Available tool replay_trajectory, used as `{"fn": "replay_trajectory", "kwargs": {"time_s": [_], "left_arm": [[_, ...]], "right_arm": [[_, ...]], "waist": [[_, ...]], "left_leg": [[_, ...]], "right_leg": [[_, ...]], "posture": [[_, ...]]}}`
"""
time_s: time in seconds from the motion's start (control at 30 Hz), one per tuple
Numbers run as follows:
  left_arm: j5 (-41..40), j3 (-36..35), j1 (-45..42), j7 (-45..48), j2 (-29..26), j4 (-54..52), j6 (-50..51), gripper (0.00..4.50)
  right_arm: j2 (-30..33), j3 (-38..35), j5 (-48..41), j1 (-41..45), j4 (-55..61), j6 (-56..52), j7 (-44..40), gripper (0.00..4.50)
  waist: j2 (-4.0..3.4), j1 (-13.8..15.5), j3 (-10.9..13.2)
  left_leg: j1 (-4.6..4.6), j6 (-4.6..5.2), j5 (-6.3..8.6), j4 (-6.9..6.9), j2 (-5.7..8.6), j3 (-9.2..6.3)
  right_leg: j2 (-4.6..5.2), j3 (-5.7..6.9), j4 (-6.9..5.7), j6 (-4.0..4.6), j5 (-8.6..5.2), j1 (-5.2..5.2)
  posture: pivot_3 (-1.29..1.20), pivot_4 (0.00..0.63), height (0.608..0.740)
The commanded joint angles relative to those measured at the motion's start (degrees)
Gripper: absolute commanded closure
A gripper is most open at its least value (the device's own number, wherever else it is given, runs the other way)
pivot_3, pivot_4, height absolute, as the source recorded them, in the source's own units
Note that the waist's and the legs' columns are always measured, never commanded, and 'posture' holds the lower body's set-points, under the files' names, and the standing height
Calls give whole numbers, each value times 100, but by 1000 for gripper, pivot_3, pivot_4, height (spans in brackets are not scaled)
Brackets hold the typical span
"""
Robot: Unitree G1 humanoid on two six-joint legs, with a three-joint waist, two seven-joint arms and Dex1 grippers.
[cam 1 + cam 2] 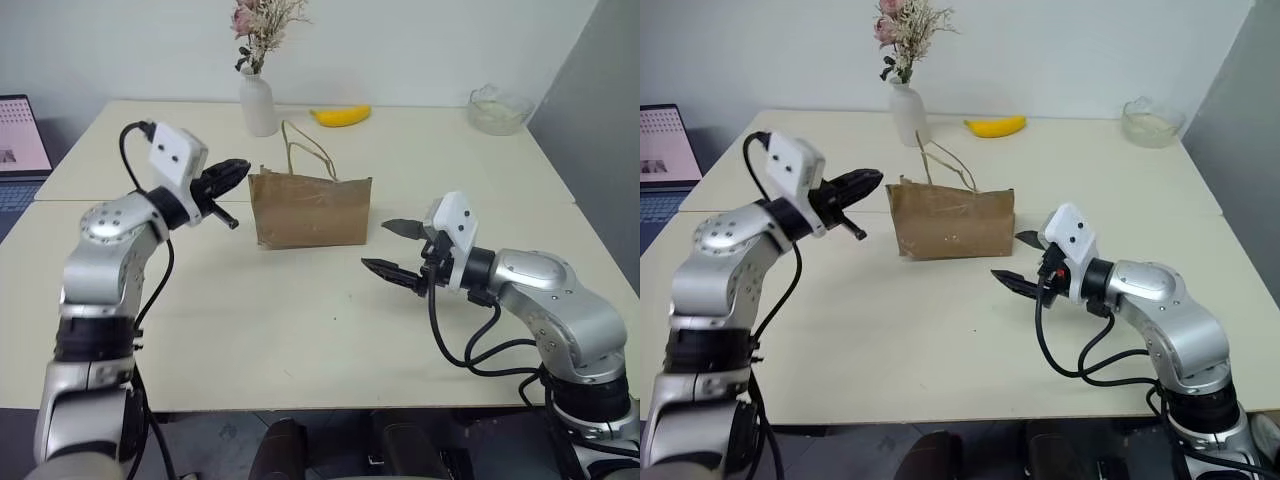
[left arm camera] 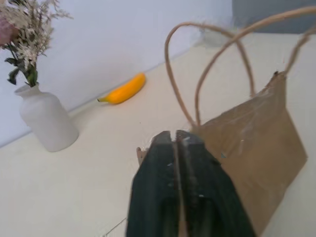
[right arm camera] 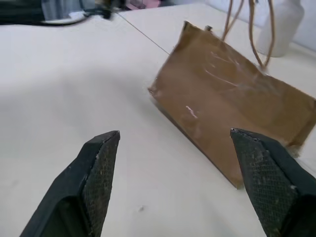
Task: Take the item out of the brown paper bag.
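Note:
The brown paper bag (image 1: 310,210) stands upright in the middle of the cream table (image 1: 300,330), its thin loop handles (image 1: 300,150) sticking up. The item is in plain view. My left gripper (image 1: 240,168) hangs level just left of the bag's upper left corner, its fingers (image 2: 163,187) pressed shut together; I cannot tell whether they touch the paper. To the right of the bag, my right gripper (image 1: 377,245) points at its right end, open wide with nothing between the fingers (image 3: 98,173). It sits a short way off the bag, above the table.
A white vase (image 1: 258,102) with dried flowers and a yellow banana (image 1: 342,116) lie behind the bag. A glass bowl (image 1: 498,110) sits at the far right corner. A laptop (image 1: 20,140) stands off the table's left side.

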State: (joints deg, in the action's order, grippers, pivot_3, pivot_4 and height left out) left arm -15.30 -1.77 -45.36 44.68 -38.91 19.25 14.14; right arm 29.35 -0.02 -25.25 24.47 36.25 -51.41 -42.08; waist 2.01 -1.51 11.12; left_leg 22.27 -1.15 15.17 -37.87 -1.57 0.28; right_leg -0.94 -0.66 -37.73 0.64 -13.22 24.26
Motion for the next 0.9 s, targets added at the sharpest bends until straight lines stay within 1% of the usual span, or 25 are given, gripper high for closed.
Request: {"fn": "replay_trajectory", "kwargs": {"time_s": [0.03, 0.13, 0.2, 0.27, 0.37, 0.5, 0.57, 0.67, 0.77, 0.9], "left_arm": [[732, 395, -1232, 358, 40, 1875, -990, 4485], [1368, 730, -2241, 218, 208, 3514, -1718, 4485], [1666, 871, -2739, 169, 334, 4313, -1998, 4485], [1851, 953, -3070, 236, 524, 4849, -2129, 4485], [2099, 1095, -3233, 733, 656, 5209, -2316, 4485], [2352, 1212, -3297, 1362, 676, 5352, -2428, 4485], [2302, 1182, -3395, 2127, 668, 5296, -2291, 4485], [2326, 1237, -3383, 2915, 587, 5129, -2278, 4485], [2216, 1273, -3189, 3869, 427, 4686, -2210, 4485], [2036, 1242, -2692, 4472, 303, 3778, -1988, 4485]], "right_arm": [[143, -329, -285, -126, 453, -186, 211, 744], [177, -415, -394, -223, 606, -306, 449, 744], [188, -451, -470, -266, 688, -372, 595, 744], [213, -485, -534, -353, 798, -429, 711, 744], [287, -519, -628, -446, 909, -492, 818, 744], [420, -618, -771, -564, 1017, -556, 909, 744], [537, -659, -871, -639, 1075, -601, 895, 744], [695, -736, -1057, -718, 1134, -637, 853, 744], [893, -818, -1221, -801, 1141, -630, 772, 744], [1097, -829, -1357, -876, 1051, -552, 705, 744]], "waist": [[4, 6, 0], [5, 9, 0], [6, 12, 0], [7, 8, 0], [7, -1, -1], [9, -23, 1], [9, -19, 1], [10, -15, 1], [10, -20, 1], [10, -23, 1]], "left_leg": [[5, 0, 0, -1, 0, 0], [25, 0, 0, -3, 4, 5], [43, 1, 0, -5, 6, 4], [63, 2, 1, -6, 8, 7], [75, 2, 1, -5, 9, 17], [84, 2, 1, -5, 6, 29], [84, 2, 1, -6, 6, 29], [82, 2, 0, -9, 7, 27], [80, 3, 0, -10, 7, 34], [77, 3, 0, -13, 6, 33]], "right_leg": [[0, 5, 1, 0, 0, 2], [-1, 10, 6, -1, 1, 12], [0, 13, 10, -5, -1, 20], [0, 10, 10, -7, -2, 41], [1, 2, 5, -12, -4, 63], [1, -14, -12, -12, -5, 89], [1, -13, -18, -12, -4, 91], [-8, -9, -22, -12, -5, 90], [-8, -18, -23, -12, -5, 89], [-8, -22, -27, -12, -5, 88]], "posture": [[0, 150, 740], [0, 150, 740], [0, 150, 740], [0, 150, 740], [0, 150, 740], [0, 150, 740], [0, 150, 740], [0, 150, 740], [0, 150, 740], [0, 150, 740]]}}
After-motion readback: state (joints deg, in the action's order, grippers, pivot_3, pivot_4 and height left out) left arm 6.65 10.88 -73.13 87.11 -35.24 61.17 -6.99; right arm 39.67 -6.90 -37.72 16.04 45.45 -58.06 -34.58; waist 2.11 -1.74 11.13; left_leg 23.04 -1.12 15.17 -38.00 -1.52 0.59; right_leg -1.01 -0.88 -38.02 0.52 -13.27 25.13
